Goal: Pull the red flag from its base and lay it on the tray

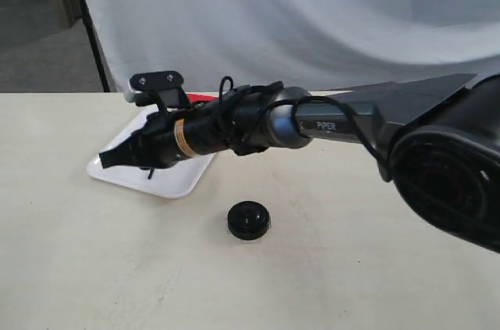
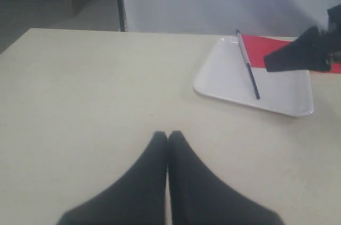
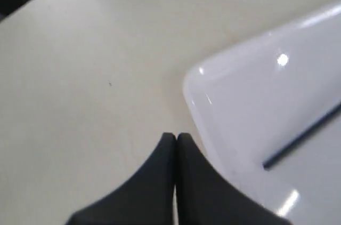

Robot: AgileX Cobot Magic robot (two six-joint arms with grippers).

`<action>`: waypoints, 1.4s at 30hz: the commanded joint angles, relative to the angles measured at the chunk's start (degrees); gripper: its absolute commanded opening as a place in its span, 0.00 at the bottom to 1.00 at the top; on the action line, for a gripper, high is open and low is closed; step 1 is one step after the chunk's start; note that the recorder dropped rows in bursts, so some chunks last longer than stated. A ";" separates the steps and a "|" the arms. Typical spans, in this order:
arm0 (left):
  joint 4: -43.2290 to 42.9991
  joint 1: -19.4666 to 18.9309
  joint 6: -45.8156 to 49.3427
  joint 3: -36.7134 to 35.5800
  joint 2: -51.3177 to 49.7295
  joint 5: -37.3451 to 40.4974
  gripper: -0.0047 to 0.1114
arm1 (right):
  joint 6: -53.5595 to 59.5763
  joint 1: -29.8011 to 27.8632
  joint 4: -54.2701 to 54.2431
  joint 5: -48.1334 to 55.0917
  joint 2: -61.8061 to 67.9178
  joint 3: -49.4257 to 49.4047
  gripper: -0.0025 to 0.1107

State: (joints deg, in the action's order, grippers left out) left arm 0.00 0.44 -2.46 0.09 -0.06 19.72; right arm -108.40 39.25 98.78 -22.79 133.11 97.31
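The red flag [image 2: 260, 48] lies flat on the white tray [image 2: 226, 83], its thin dark pole [image 2: 250, 73] running across the tray floor. In the exterior view the right arm hides most of the flag. The round black base [image 1: 248, 220] stands alone on the table in front of the tray [image 1: 168, 183], nothing in its hole. My right gripper [image 1: 105, 160] is shut and empty, hovering over the tray's left corner; its wrist view shows the tips [image 3: 176, 137] by the tray rim [image 3: 194, 94] and a piece of pole [image 3: 303, 139]. My left gripper [image 2: 168, 135] is shut and empty above bare table.
A white cloth backdrop [image 1: 312, 9] hangs behind the table, with a black stand pole [image 1: 92, 29] at its left edge. The right arm's large dark body [image 1: 445, 166] fills the right side. The table's far edge [image 1: 55, 93] runs just behind the tray.
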 commanded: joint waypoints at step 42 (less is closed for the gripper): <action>0.00 0.52 0.08 -0.09 0.06 -0.13 0.04 | 121.51 -51.66 -108.82 35.65 -69.02 -57.53 0.02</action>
State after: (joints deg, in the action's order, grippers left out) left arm 0.00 0.44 -2.46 0.09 -0.06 19.72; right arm 11.95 -14.61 -9.58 19.26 70.33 42.41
